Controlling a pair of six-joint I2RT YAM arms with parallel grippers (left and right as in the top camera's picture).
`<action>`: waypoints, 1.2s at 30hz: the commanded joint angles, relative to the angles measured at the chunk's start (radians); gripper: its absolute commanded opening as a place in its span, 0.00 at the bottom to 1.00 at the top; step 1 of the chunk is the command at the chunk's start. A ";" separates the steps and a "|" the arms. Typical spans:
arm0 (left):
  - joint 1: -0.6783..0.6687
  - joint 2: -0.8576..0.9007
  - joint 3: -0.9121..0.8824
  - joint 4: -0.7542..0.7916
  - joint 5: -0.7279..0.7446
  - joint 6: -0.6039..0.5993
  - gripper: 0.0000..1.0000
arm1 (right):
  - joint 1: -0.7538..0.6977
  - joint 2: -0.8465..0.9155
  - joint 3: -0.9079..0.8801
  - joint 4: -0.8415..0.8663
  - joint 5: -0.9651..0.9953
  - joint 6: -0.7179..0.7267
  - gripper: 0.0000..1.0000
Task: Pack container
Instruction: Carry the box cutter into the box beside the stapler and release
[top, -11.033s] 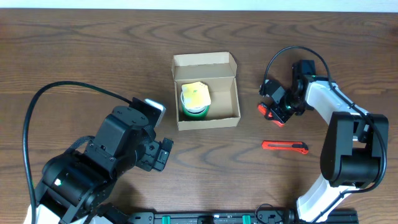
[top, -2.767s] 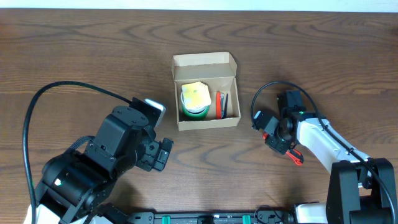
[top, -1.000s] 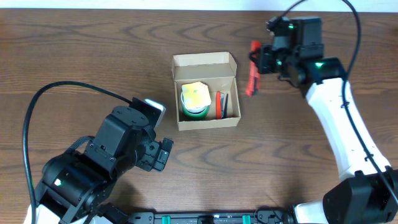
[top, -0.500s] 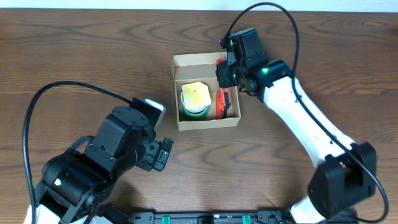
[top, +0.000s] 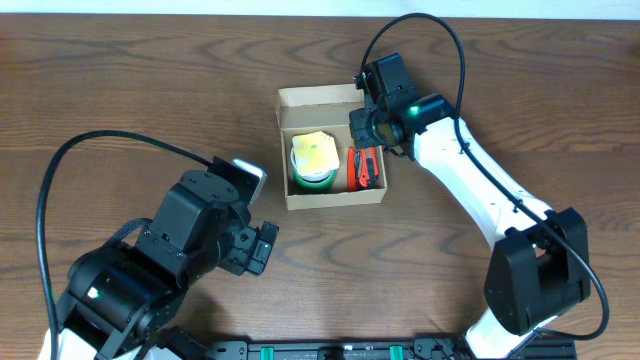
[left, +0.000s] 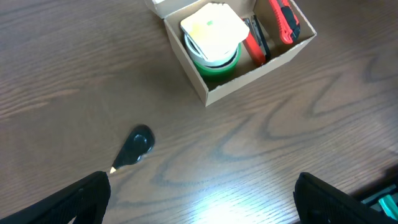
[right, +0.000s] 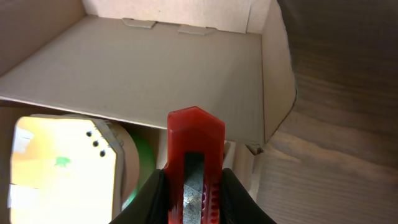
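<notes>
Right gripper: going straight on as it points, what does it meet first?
Probably the inner panel of the tan cardboard box, the red utility knife in the right gripper touching first; depth unclear.

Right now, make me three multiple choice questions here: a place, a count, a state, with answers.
1. Where is the green roll? A. inside the container, left side B. outside it C. on its flap
2. How many red knives show? A. one B. two C. four
3. What is the right gripper doing? A. open, empty B. shut on a knife C. open around the roll
Answers: A, the roll stands inside by the left wall; B, one lies in the container, a second knife is gripped; B, its jaws clamp that knife at the container.
</notes>
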 joint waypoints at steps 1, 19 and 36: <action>0.003 -0.005 -0.004 -0.003 -0.008 0.003 0.95 | 0.000 0.014 0.013 -0.007 0.028 0.011 0.05; 0.003 -0.005 -0.004 -0.003 -0.008 0.003 0.95 | 0.004 0.015 0.013 -0.006 -0.029 -0.293 0.01; 0.003 -0.005 -0.004 -0.004 -0.008 0.003 0.95 | 0.069 0.011 0.183 -0.099 -0.122 -0.696 0.01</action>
